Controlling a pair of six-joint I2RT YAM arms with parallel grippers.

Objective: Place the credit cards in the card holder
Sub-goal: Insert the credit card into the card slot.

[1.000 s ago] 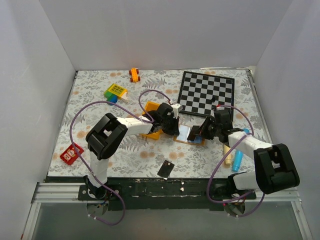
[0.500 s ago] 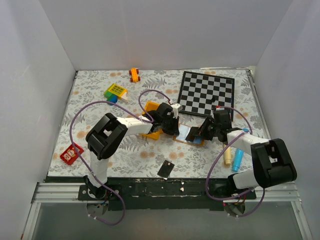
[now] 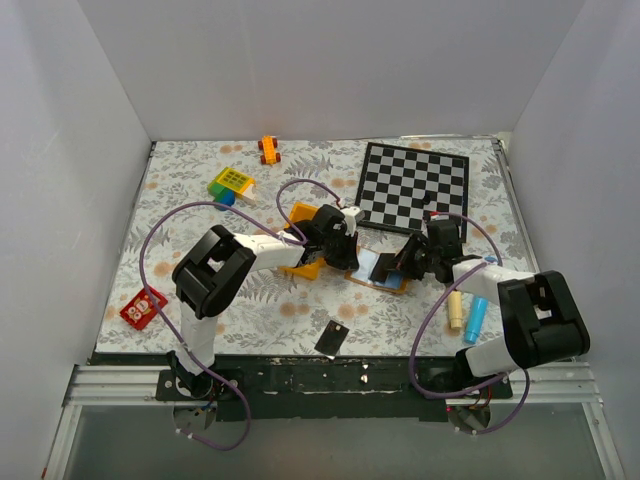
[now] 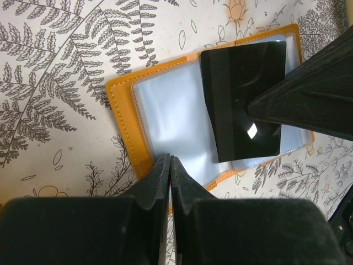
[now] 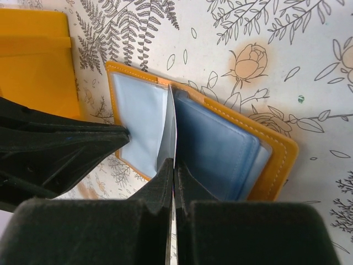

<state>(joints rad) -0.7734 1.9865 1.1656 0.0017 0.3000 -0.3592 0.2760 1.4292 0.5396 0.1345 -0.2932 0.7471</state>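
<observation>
Movement over the last second is small and belongs almost only to the right arm: in the overhead view its elbow and forearm have swung inward, toward the middle of the bench [image 3: 250, 300], and the right pincer [image 5: 174, 168] has crept a little closer to the card holder [image 4: 118, 110]. The left arm, the holder and the things around them lie as they did before. The holder is open flat near the middle of the bench, just beside the yellow bin [image 5: 33, 55], with its pale blue sleeves facing up. The left pincer [image 4: 170, 163] has its jaws closed on the left edge of the holder, I think to keep it from sliding. The right pincer is clamped on one credit card [image 4: 242, 99], which lies tilted over the right half of the sleeves. From the right wrist the card is seen only edge-on, so I cannot tell if its edge has entered a pocket. In my judgement the insertion is in progress but not finished. A second card [image 3: 332, 338] waits untouched near the front edge of the bench, well apart from the holder.
</observation>
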